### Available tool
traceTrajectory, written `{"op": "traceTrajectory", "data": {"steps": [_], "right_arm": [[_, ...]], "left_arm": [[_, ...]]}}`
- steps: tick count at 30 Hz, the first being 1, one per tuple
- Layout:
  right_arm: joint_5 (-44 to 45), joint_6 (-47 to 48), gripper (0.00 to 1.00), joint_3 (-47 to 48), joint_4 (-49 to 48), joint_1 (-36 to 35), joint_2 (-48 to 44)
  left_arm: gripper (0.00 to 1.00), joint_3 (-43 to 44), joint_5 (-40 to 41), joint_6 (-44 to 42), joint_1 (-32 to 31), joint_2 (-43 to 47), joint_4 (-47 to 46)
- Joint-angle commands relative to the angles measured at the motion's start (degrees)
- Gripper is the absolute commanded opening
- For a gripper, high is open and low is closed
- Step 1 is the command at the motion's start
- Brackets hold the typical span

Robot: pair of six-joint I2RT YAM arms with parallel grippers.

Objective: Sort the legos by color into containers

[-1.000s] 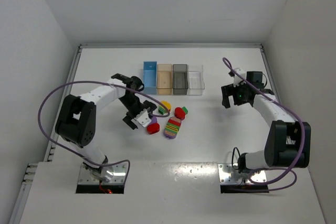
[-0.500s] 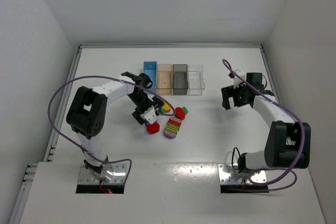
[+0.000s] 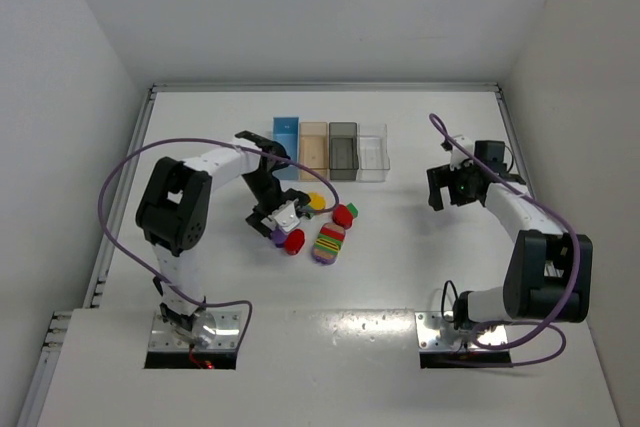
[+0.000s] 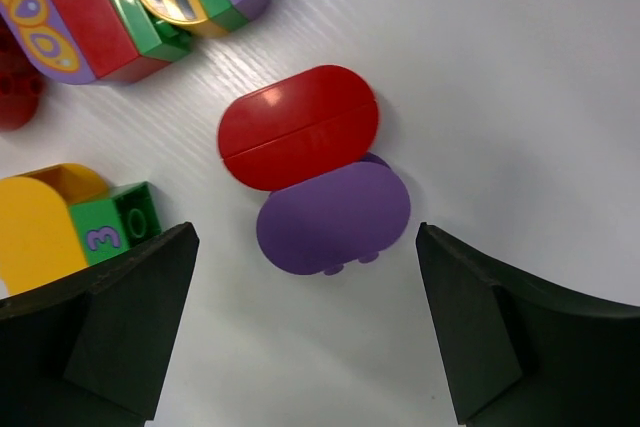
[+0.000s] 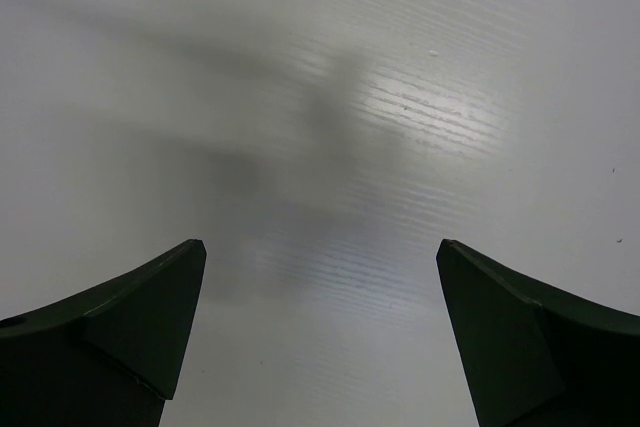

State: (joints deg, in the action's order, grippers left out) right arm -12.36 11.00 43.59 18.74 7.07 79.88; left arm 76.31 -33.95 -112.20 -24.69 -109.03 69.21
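Left gripper [image 4: 305, 237] open wide, straddling red-purple clump [image 4: 310, 172], centre of wrist view. Risk: closing lifts both colours together; left finger may nudge yellow-green brick [image 4: 60, 227], lower left. Containers [image 3: 313, 127] upper centre, side by side. Right gripper [image 5: 320, 247] open over desk [image 5: 320, 67].

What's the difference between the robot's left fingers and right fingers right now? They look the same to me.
The left fingers hover over a purple lego with a red lego right against it; the right fingers frame only bare table. In the top view, the left fingers are at the lego pile, while the right fingers are far off to the side. Both pairs are open and hold nothing.
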Motion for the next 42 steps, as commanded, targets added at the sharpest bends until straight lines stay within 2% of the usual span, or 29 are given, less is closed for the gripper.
{"op": "traceTrajectory", "data": {"steps": [1,4,7,12,13,20,23,35,42], "right_arm": [[0.4,0.8,0.99,-0.5,-1.1,0.7,-1.1],[0.4,0.8,0.99,-0.5,-1.6,0.7,-0.6],[0.4,0.8,0.99,-0.5,-1.6,0.7,0.0],[0.4,0.8,0.99,0.1,-1.6,0.7,0.0],[0.4,0.8,0.99,0.1,-1.6,0.7,0.0],[0.4,0.8,0.99,-0.4,-2.1,0.7,0.0],[0.4,0.8,0.99,-0.4,-2.1,0.7,0.0],[0.4,0.8,0.99,-0.4,-2.1,0.7,0.0],[0.4,0.8,0.99,-1.0,-2.1,0.7,0.0]], "left_arm": [[0.97,-1.1,-1.2,-24.6,1.3,2.1,5.0],[0.97,-2.0,-1.2,-24.6,1.3,2.8,4.3],[0.97,-3.2,-1.7,-20.7,0.1,3.3,1.4],[0.96,-5.7,-5.3,-5.4,-1.8,4.8,-8.4],[0.95,-6.9,-5.3,1.3,-2.3,5.4,-12.7],[0.91,-11.1,-5.3,13.3,-2.8,8.5,-20.4],[0.89,-11.1,-5.3,16.6,-2.8,8.5,-21.0],[0.88,-11.1,-4.3,19.0,-2.8,6.7,-21.6],[0.88,-12.9,-3.2,15.9,-2.8,6.2,-21.0]]}}
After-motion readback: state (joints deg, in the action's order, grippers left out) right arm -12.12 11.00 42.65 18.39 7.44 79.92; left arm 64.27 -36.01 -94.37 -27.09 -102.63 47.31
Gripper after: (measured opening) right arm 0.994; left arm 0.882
